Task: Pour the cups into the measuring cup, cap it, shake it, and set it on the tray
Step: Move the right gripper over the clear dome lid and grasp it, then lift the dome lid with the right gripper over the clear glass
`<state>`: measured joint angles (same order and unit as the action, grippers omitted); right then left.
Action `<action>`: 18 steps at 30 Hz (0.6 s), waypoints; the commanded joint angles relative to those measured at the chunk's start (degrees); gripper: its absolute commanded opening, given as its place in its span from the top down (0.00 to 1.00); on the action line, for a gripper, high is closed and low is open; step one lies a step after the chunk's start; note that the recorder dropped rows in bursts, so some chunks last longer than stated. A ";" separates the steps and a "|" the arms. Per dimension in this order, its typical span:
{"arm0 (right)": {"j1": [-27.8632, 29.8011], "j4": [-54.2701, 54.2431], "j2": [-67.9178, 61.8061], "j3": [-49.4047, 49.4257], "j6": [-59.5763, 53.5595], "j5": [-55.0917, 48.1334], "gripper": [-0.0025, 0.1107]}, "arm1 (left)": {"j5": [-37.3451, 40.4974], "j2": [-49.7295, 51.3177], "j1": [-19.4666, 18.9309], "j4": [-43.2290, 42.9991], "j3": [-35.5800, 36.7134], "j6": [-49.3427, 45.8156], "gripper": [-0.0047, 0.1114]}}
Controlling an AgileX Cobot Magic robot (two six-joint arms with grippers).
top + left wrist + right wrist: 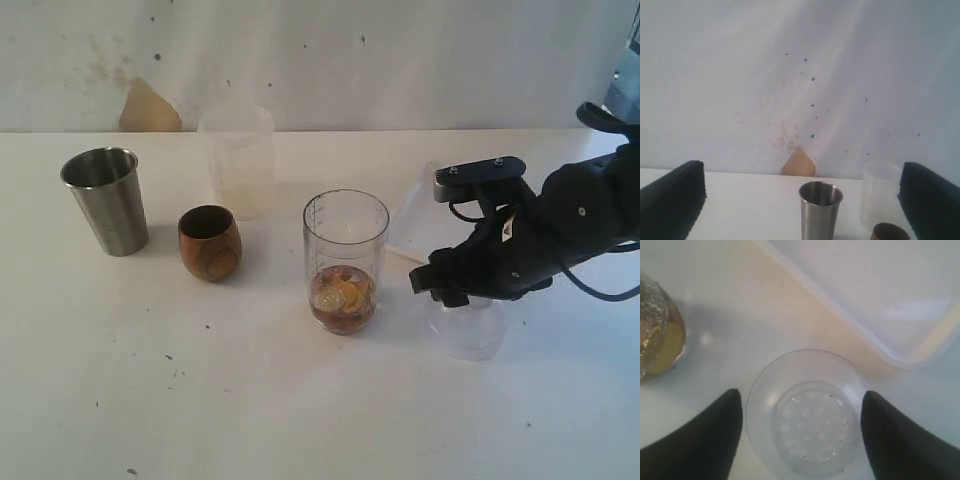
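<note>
Nearest on the table [300, 420], right of centre: a clear lid [466, 328]. Right gripper [800, 405] sits over it, fingers spread either side, close to its rim. Just left, measuring cup [345, 260] upright, brownish bits at bottom. Farther left: wooden cup [210, 243], steel tumbler [105, 200]. Behind: tray [875, 285], frosted cup [237, 160]. Left gripper [800, 200] wide, holding nothing.
</note>
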<state>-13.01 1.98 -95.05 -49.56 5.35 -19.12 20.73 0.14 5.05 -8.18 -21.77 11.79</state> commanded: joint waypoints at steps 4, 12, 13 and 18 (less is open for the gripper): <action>-0.06 0.59 0.10 -0.52 -0.57 -0.34 0.66 | -4.49 -0.14 0.30 0.27 6.51 1.00 0.06; -0.06 0.59 0.10 -0.52 -0.57 -1.31 0.98 | -15.52 -0.14 0.30 0.27 20.71 2.79 0.06; -0.06 0.59 0.10 -0.52 -0.57 -1.31 0.98 | -15.98 -0.14 0.30 0.27 21.77 2.79 0.06; -0.06 0.59 0.10 -0.52 -0.57 -1.31 0.98 | -17.91 -0.14 0.30 0.00 21.77 2.24 0.06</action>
<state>-13.01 2.22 -95.05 -50.08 5.13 -19.66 4.64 0.14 5.05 -8.18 -0.30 14.37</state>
